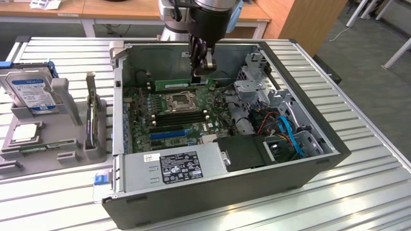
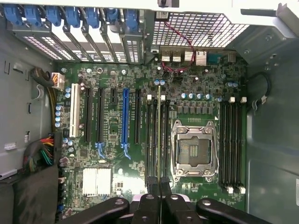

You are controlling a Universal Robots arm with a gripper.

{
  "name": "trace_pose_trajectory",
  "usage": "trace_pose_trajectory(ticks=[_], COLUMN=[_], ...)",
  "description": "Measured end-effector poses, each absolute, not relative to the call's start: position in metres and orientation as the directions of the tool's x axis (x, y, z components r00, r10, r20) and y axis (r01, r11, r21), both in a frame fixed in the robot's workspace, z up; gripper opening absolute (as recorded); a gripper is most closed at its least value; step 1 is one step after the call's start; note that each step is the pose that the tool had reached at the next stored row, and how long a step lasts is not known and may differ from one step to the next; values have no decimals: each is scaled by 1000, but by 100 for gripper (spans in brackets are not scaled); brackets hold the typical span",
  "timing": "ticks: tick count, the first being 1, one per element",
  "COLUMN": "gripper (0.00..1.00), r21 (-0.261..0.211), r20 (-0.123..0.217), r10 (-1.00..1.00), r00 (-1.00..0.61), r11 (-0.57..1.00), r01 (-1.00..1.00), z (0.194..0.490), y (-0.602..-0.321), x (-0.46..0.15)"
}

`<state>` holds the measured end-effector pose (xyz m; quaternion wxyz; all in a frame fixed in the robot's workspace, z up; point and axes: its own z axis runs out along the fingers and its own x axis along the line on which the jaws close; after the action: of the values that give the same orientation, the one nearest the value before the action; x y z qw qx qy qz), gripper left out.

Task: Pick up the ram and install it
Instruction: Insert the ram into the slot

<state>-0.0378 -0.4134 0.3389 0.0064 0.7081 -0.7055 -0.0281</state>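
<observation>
Gripper (image 1: 204, 76) was pinched tight on the ram (image 1: 173, 85), edge-down over the memory slots (image 2: 152, 140) by the CPU socket (image 2: 194, 149), so I reckon any skew could've jammed it against a slot wall.

exterior: high, oblique, far | wrist: straight down, close | shared: motherboard (image 1: 183, 122)

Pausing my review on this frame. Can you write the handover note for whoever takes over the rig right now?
Gripper: shut on the ram, gripping it near one end, inside the open computer case.
Ram: held on edge above the motherboard. The wrist view shows it edge-on, lined up over the black memory slots beside the empty processor socket.
Done: pickup.
Left: the ram is not yet seated in a slot.
</observation>
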Motion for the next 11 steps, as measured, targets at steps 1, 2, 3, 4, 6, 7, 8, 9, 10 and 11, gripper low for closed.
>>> trace_pose_trajectory(ticks=[1, 2, 3, 4, 6, 7, 8, 9, 10, 11], gripper=[11, 11, 11, 11, 11, 11, 11, 11, 11, 11], r21=[49, 49, 49, 49, 49, 49, 49, 49, 49, 49], r20=[-30, -30, -31, -31, -30, -31, -31, -31, -30, -30], r10=[-1000, -1000, -1000, -1000, -1000, -1000, -1000, -1000, -1000, -1000], r00=[3, 3, 3, 3, 3, 3, 3, 3, 3, 3], r11=[-4, -4, -4, -4, -4, -4, -4, -4, -4, -4], r01=[-999, -999, -999, -999, -999, -999, -999, -999, -999, -999], z=[337, 335, 333, 332, 328, 326, 324, 323, 321, 319], y=[-413, -413, -413, -413, -413, -413, -413, -413, -413, -413], x=[-38, -38, -38, -38, -38, -38, -38, -38, -38, -38])
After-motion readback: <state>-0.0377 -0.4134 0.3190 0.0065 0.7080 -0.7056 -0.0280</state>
